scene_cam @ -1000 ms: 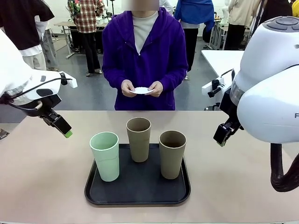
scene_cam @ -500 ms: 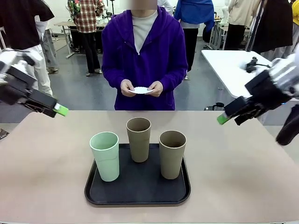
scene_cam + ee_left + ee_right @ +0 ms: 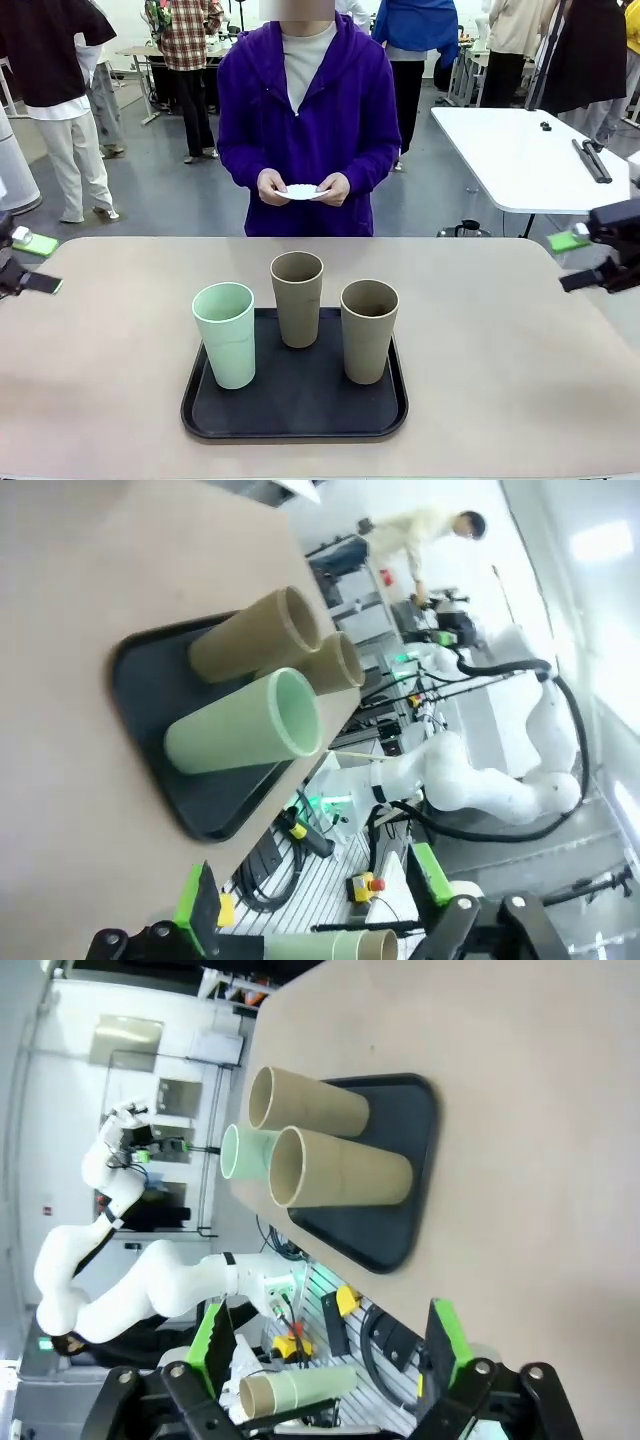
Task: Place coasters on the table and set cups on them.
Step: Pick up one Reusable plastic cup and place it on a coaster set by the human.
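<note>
Three cups stand upright on a black tray (image 3: 295, 405): a mint green cup (image 3: 224, 335) at the left, a taupe cup (image 3: 297, 298) at the back and another taupe cup (image 3: 368, 330) at the right. Across the beige table (image 3: 500, 350) a person holds a white coaster (image 3: 303, 193) in both hands. My left gripper (image 3: 28, 263) hovers open at the table's left edge, far from the tray. My right gripper (image 3: 580, 261) hovers open at the right edge. In the wrist views the left gripper (image 3: 315, 900) and right gripper (image 3: 325, 1350) are empty, facing the mint cup (image 3: 245, 725) and a taupe cup (image 3: 340, 1170).
A white table (image 3: 520, 150) stands behind at the right, and other people stand farther back. Bare tabletop lies on both sides of the tray and between it and the person.
Both arms have swung outward and back, from beside the tray to the table's left and right edges. The person, the coaster and the cups have not moved.
</note>
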{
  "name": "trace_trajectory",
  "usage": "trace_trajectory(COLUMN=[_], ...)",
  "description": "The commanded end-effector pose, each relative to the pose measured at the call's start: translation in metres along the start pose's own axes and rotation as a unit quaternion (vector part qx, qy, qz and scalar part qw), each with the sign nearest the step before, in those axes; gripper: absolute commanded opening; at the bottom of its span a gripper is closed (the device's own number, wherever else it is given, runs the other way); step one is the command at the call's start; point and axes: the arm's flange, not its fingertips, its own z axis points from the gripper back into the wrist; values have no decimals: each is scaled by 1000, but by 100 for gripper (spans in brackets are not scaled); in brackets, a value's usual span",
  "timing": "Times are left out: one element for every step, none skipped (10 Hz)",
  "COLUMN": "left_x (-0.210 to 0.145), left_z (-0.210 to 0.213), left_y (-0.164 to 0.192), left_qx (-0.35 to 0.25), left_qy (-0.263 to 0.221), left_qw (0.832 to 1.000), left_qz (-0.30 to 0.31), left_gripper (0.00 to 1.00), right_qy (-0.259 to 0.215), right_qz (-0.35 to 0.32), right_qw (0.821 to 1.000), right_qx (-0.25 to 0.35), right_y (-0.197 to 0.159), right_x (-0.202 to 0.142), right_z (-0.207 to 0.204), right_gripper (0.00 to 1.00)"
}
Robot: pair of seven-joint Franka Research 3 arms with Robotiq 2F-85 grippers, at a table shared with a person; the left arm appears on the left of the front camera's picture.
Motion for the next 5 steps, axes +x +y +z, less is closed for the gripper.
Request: trace_trajectory(left_x=[-4,-3,-7,-8,-8], left_z=[14,22,28,35,38], left_y=[-6,-3,-4,-6,-9], left_qx=[41,43,43,45,45], left_qy=[6,-2,-17,-28,-35], left_qw=[999,999,999,998,998], left_qz=[13,22,27,30,31], left_gripper=[100,100,100,100,100], right_qy=[-12,-26,-35,-40,-38], right_qz=[-7,-21,-32,-35,-31], right_qw=[1000,999,999,999,999], right_qx=[-13,-6,1,11,19], right_y=[-25,-36,-45,-51,-51], right_x=[-90,-98,-108,-116,-121], right_z=[-20,-12,-3,2,5], right_gripper=[100,100,100,100,100])
